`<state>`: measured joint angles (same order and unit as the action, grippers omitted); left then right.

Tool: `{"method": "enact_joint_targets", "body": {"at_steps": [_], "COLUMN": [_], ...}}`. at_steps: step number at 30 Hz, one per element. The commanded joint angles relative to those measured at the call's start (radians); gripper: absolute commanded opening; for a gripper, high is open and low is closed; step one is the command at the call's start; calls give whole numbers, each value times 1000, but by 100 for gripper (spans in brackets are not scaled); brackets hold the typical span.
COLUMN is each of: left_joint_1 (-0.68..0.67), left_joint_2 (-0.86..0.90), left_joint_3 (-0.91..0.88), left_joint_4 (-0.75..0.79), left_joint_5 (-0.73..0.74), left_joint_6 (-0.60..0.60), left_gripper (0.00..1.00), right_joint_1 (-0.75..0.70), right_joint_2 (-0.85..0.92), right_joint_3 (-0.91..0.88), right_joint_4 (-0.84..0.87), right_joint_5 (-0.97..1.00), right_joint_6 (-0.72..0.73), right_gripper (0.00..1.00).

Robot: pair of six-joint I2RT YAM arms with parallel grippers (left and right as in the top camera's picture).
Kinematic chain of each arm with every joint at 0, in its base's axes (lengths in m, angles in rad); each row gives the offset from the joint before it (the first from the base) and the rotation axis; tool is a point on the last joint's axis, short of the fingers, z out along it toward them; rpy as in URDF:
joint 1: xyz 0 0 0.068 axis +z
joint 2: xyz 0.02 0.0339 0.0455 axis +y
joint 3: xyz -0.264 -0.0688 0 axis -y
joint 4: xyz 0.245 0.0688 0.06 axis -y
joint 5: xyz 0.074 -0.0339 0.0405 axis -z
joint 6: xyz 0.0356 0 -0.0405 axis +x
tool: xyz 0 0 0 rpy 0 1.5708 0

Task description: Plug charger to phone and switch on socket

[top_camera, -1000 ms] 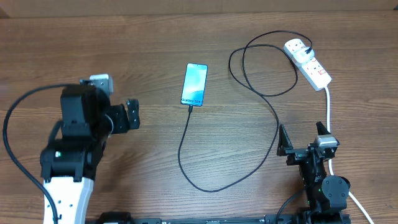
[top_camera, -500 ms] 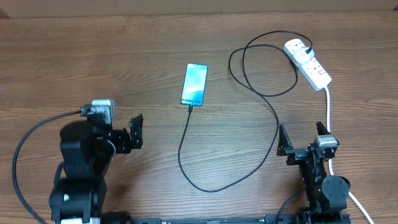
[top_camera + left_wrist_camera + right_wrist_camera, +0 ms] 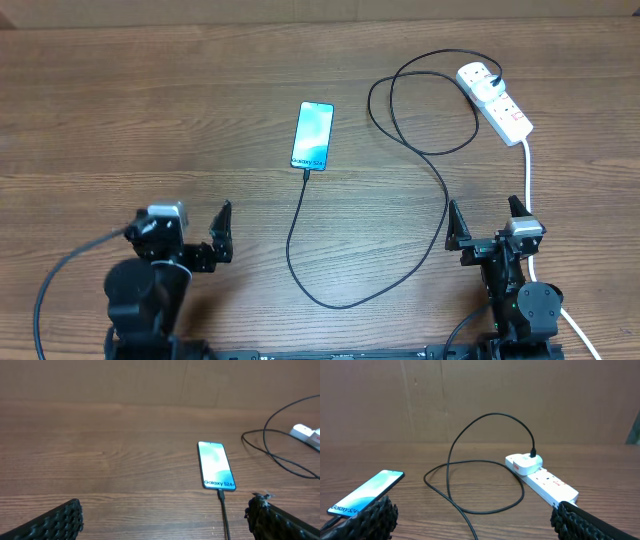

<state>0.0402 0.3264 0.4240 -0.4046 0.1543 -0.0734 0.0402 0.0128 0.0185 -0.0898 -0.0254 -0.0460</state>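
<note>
With the charger point(image 3: 296, 212) seated in the phone point(image 3: 312, 135), the left gripper point(image 3: 222, 238) is retracting baseward, fully open and empty like the right gripper point(image 3: 484, 215), indicating wind-down.

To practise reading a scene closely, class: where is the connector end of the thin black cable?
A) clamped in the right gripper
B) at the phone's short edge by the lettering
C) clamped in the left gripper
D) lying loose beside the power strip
B: in the left wrist view the charger tip meets the phone at its lettered short edge.
</note>
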Motion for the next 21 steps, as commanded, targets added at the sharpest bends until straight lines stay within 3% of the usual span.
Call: {"method": "enact_joint_targets", "body": {"at_steps": [1,16,21], "left_joint_1": [6,6,6], "left_joint_2": [-67,-260,-297], "left_joint_3": [-60,-206,-286], "left_joint_4": [24,134,246], "left_joint_5": [12,13,16], "left_joint_6": [18,17,17], "left_gripper": [100,100,100], "right_joint_1": [5,5,5], "right_joint_2": [-10,-10,-10], "right_joint_3": [-10,-10,-10], "right_joint_4": [6,6,6], "right_joint_5": [5,5,5], "right_joint_6": [-4,-4,-4], "right_gripper": [100,100,100]}}
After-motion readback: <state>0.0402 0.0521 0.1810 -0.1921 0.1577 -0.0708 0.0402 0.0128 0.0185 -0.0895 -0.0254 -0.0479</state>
